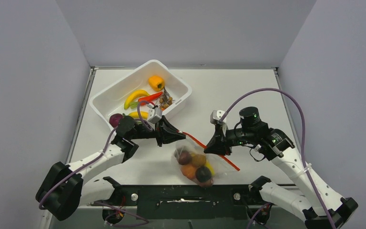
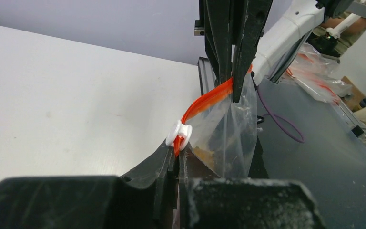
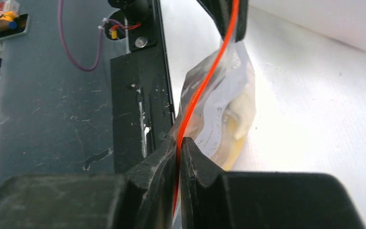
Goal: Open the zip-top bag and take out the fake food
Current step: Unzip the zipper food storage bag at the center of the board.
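**Both End Effectors Clamped on the Zip Strip**

The zip-top bag (image 1: 195, 162) lies near the middle of the near edge of the counter (image 1: 248, 95), its body sagging toward that edge. The fake food (image 1: 189, 170) is inside it, with dark purple, orange and yellow pieces bunched together in the lower part of the bag. The red-orange zip strip (image 1: 198, 141) runs along the bag's far side, stretched between the two arms.

Left end effector (image 1: 178, 136): jaws together, clamped on the left end of the strip, with the white slider (image 2: 179, 135) sitting right at the fingertips.

Right end effector (image 1: 210, 145): jaws pinched onto the same strip further along. The rest of the strip trails past it toward the right near corner.

A white tub (image 1: 119, 93) stands toward the far left corner of the counter, apart from the bag. It holds a banana, a red chili and an orange piece
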Available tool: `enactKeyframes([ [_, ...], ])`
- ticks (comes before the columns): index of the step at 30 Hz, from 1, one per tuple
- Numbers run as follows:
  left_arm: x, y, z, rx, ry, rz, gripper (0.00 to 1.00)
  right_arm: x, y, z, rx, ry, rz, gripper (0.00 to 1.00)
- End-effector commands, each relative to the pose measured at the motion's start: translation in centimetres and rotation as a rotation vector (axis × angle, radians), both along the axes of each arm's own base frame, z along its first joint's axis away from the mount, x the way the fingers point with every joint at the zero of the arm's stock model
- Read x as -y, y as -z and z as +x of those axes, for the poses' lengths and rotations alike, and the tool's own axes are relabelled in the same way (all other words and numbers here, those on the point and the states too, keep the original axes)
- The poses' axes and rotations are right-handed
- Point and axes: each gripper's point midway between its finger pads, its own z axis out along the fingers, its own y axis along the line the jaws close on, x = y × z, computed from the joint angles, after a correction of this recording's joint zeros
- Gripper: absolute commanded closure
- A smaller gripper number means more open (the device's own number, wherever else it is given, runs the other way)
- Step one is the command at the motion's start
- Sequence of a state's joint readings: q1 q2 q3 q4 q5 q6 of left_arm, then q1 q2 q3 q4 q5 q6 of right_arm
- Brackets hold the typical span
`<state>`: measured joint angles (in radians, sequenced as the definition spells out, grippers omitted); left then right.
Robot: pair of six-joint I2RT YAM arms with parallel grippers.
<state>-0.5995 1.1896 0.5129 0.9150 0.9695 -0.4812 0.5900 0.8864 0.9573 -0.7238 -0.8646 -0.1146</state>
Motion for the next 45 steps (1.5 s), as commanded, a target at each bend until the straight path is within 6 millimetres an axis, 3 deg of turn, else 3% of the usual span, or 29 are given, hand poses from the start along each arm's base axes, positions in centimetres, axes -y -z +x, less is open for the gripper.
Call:
enactKeyframes([
  [1,-0.8,-1.0,1.4,0.093,-0.126,0.014,1.0,-0.3,-2.0,1.9,0.119,0.06,0.038,0.89],
  [3,-1.1,-1.0,1.3,0.097,-0.149,0.021,1.0,-0.3,-2.1,2.5,0.133,0.084,0.029,0.79],
  [6,-1.6,-1.0,1.2,0.092,-0.18,0.029,1.0,-0.5,-2.6,3.1,0.141,0.089,0.02,0.74],
  [9,-2.2,-0.5,1.1,0.084,-0.213,0.037,1.0,-0.8,-3.5,4.3,0.147,0.134,0.02,0.51],
  [16,-2.6,-0.2,0.9,0.075,-0.239,0.03,1.0,-3.1,-7.2,6.4,0.231,0.185,0.152,0.37],
  [19,-2.4,-0.5,0.7,0.059,-0.223,0.016,1.0,-4.9,-6.9,6.9,0.25,0.159,0.147,0.35],
  [26,-2.2,-0.6,0.3,0.037,-0.204,0.014,1.0,-7.5,-3.8,8.2,0.263,0.163,0.026,0.34],
  [29,-2.1,-0.3,0.0,0.024,-0.188,0.028,1.0,-7.5,-3.0,8.8,0.258,0.191,0.0,0.46],
  [36,-2.3,0.6,-0.3,0.001,-0.182,0.073,1.0,-7.7,-2.7,7.3,0.197,0.142,0.009,0.98],
  [41,-2.4,1.1,-0.6,-0.019,-0.172,0.088,0.75,-7.6,-2.4,6.4,0.172,0.139,0.041,1.0],
  [45,-2.5,1.8,-0.9,-0.035,-0.161,0.101,0.64,-7.3,-2.8,6.1,0.184,0.144,0.072,1.0],
])
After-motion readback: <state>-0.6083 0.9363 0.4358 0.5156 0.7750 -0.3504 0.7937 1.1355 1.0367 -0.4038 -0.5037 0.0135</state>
